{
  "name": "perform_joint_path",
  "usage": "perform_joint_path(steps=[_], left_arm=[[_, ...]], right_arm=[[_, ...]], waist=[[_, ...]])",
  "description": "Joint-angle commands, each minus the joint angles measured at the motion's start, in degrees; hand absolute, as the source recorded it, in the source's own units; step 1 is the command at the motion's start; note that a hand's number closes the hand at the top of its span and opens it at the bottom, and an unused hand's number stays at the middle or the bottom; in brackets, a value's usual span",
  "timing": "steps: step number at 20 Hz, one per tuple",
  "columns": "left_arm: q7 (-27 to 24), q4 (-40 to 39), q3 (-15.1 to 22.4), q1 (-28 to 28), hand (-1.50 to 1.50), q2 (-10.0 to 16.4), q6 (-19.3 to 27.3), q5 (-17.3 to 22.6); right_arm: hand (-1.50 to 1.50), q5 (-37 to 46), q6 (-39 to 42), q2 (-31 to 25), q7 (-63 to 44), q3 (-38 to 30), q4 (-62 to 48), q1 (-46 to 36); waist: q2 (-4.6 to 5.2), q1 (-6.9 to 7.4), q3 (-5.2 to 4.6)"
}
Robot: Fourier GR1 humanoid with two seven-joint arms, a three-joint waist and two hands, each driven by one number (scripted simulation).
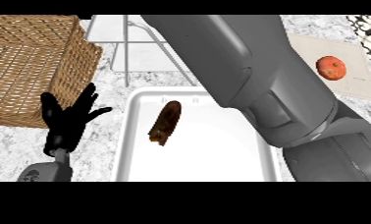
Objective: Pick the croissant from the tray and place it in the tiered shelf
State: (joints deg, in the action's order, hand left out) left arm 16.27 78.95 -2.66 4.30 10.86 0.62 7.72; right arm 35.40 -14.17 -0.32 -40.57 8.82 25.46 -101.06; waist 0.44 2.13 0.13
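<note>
White tray: set at the counter's near edge, about the middle; raised rim, one item inside.
croissant: lying in the tray's left half, long axis roughly near-to-far, slightly tilted; nothing is touching it, so it is not yet picked.
left hand: seen towards the counter's near-left corner, just beside the tray; fingers straight and spread, nothing held, at rest.
right hand: out of view, so open or closed cannot be told; only the right forearm is seen, laid over the tray's right side towards the far edge.
tiered shelf: pale deck on thin metal legs at the counter's far edge, left of middle, just beyond the tray.
step: pick judged not begun.
grasp: croissant best taken from above, across its narrow width at mid-length; fingers to be lowered inside the left rim, which is near.
carry: lift to be cleared over the tray's far rim before the shelf is approached; shelf legs to be avoided.
counter: grey-white marbled top, flat.
wicker basket: at the far-left corner, beside the shelf.
board: beige, towards the far-right corner, with a red-orange fruit on it; well apart from the carry path.
</note>
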Motion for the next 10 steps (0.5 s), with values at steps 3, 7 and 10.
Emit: perform_joint_path(steps=[3,7,10], left_arm=[[1.11,-2.69,0.8,1.52,0.0,-1.49,2.43,-2.23],[1.13,-1.59,-0.62,-0.23,0.0,0.07,-1.55,1.06],[-0.22,-2.25,-0.29,-1.37,0.0,-0.2,-2.01,0.72]], right_arm=[[1.5,0.45,0.16,0.31,2.53,-0.54,-3.6,-0.28],[1.5,-0.1,-3.4,0.25,-0.2,-3.47,-4.27,-2.74],[-1.5,-1.68,-11.34,0.29,-0.44,-5.75,-2.05,0.63]], waist=[[0.11,-0.58,-0.24],[0.19,-0.12,-0.26],[0.14,-0.39,-0.24]])
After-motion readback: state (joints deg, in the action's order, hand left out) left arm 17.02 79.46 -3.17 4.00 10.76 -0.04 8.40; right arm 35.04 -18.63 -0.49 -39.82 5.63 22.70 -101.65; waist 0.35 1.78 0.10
